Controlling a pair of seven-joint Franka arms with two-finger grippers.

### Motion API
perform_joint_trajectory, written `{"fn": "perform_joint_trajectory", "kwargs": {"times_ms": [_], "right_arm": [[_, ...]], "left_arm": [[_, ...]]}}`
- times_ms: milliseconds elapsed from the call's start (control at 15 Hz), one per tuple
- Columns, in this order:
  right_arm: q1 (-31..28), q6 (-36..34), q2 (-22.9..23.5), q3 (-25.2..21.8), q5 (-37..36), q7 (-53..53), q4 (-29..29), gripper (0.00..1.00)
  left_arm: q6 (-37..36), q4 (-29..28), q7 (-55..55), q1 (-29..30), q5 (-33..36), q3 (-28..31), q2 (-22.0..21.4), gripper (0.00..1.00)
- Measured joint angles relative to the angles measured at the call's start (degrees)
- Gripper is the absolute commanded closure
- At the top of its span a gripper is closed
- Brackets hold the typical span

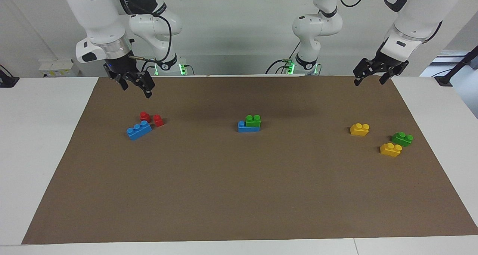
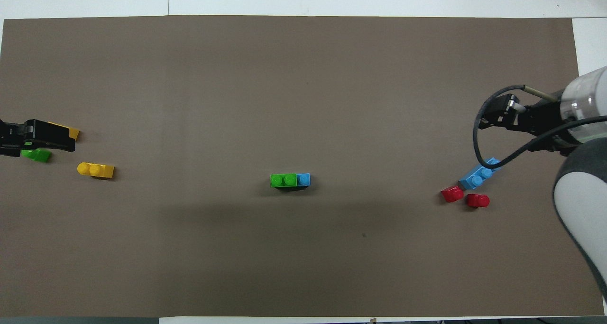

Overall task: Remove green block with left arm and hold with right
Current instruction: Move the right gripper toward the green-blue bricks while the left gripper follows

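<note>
High up you have both grippers, raised about midway between the robot-side and far edges of the brown mat (image 1: 239, 195). The right gripper (image 1: 135, 86) hangs above the mat toward the right arm's end, over bare mat just beyond the blue brick, its fingers spread apart with nothing between them. The left gripper (image 1: 369, 77) waits above the mat toward the left arm's end, jaws parted and empty too.

Nearest the robots, at the right arm's end, you see two small red bricks (image 1: 151, 118) side by side, with a long blue brick (image 1: 139, 130) lying at an angle just past them, touching or nearly so (the gap is hard to read).

Around the middle of the mat sits the green block (image 1: 253, 121), studs up, stacked on one end of a blue base brick (image 1: 244, 127) whose single free stud shows beside it. Neither gripper is close to it.

At the left arm's end lie a yellow brick (image 1: 359, 129), then a darker green brick (image 1: 402, 139), and farthest out a second yellow brick (image 1: 390, 149) just beside it.
</note>
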Motion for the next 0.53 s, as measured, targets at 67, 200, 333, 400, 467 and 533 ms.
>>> {"fn": "perform_joint_trajectory", "kwargs": {"times_ms": [67,200,333,400,467,533], "right_arm": [[1.0,0.3,0.1,0.1,1.2,4.6,-0.9,0.03],[2.3,2.0,0.2,0.1,4.3,12.8,-2.9,0.03],[3.3,4.8,0.4,0.1,7.8,20.0,-5.4,0.03],[4.0,6.8,0.5,0.1,9.9,23.9,-6.9,0.03],[4.9,9.1,0.7,0.1,12.2,27.8,-8.4,0.03],[5.8,11.5,0.9,0.1,14.3,31.7,-9.7,0.03]], "left_arm": [[0.0,0.0,0.0,0.0,0.0,0.0,0.0,0.0],[0.0,0.0,-1.3,0.0,0.0,0.0,0.0,0.0],[0.0,0.0,-3.9,0.0,0.0,-0.1,0.0,0.0],[0.0,-0.1,-5.8,0.0,-0.1,-0.2,0.0,0.0],[0.0,-0.2,-8.3,-0.1,-0.1,-0.3,0.0,0.0],[0.1,-0.3,-11.6,-0.2,-0.3,-0.5,0.0,0.0]]}}
